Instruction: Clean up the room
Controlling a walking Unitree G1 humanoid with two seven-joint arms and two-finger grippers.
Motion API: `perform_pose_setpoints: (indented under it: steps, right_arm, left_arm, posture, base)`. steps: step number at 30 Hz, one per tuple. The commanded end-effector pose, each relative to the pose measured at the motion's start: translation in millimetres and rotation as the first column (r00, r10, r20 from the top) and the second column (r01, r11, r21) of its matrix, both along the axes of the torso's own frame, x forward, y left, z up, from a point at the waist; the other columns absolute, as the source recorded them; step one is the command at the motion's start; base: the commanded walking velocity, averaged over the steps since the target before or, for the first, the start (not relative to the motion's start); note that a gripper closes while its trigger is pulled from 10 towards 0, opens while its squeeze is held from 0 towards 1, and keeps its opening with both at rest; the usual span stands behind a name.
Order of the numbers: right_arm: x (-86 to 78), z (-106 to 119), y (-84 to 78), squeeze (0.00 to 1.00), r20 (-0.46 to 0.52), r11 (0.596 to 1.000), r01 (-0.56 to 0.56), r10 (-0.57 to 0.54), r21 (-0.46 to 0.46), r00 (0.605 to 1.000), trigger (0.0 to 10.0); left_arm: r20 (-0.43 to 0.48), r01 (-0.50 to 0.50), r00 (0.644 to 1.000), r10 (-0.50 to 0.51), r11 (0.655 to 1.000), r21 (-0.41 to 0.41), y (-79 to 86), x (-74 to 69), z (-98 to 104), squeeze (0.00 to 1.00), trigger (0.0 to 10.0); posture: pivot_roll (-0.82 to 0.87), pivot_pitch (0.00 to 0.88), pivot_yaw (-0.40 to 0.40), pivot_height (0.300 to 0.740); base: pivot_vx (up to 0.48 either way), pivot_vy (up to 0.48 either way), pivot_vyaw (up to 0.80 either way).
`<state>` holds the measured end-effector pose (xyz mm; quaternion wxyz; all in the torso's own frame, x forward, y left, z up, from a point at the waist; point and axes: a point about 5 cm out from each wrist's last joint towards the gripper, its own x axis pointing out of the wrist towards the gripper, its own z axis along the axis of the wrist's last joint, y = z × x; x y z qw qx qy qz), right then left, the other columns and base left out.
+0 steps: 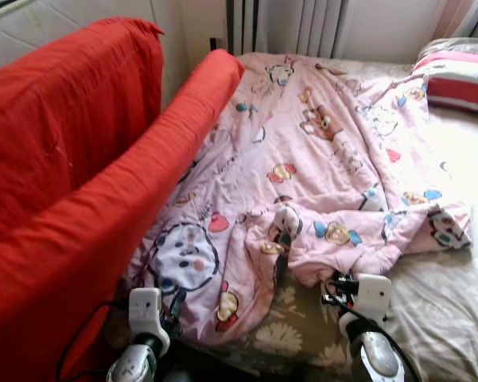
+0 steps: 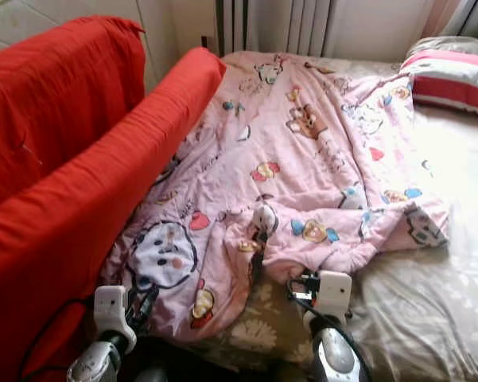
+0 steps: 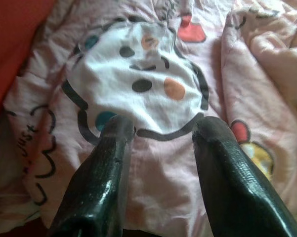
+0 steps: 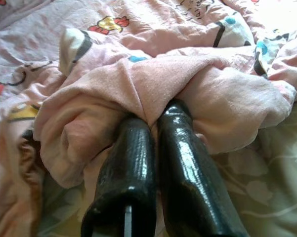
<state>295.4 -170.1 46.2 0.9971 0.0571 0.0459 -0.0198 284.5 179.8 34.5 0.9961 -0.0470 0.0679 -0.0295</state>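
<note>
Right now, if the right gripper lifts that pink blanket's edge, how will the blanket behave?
Probably floppy: the pink blanket lies crumpled in soft folds. The right gripper pinches only a small fold, so the rest would likely drag along the bed. It looks thin and light.

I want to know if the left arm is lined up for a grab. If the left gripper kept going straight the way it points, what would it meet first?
Most likely the pink cartoon-print quilt: the open left gripper points at its white round face print, though the gap between them is hard to judge.
</note>
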Motion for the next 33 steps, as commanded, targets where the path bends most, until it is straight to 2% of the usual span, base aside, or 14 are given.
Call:
perform_pose_setpoints:
  steps: [1,7,33]
  right_arm:
    - [-2.0,-0.4,-0.6,0.0,-0.003,1.0,0.005,-0.005,0.003,1.0,10.0]
    - [-2.3,-0.9,-1.8,0.0,-0.006,1.0,0.009,-0.009,0.004,1.0,10.0]
    - [-2.5,-1.9,-0.8,0.0,-0.018,1.0,0.009,-0.009,0.01,1.0,10.0]
  left_arm:
    - [-0.018,-0.018,1.0,0.017,1.0,-0.008,2.6,-3.9,-5.5,0.0,10.0]
    - [-0.017,-0.018,1.0,0.018,1.0,-0.012,2.1,-3.9,-5.5,0.0,10.0]
    - [-0.008,-0.008,1.0,0.008,1.0,-0.005,2.7,-3.9,-4.7,0.0,10.0]
  posture:
    - [-0.01,0.195,-0.005,0.711]
    - [-0.01,0.197,-0.006,0.74]
    - [-0.01,0.213,-0.004,0.74]
  base:
    - [0.0,0.0,0.0]
    - [0.0,0.0,0.0]
    - [0.0,0.0,0.0]
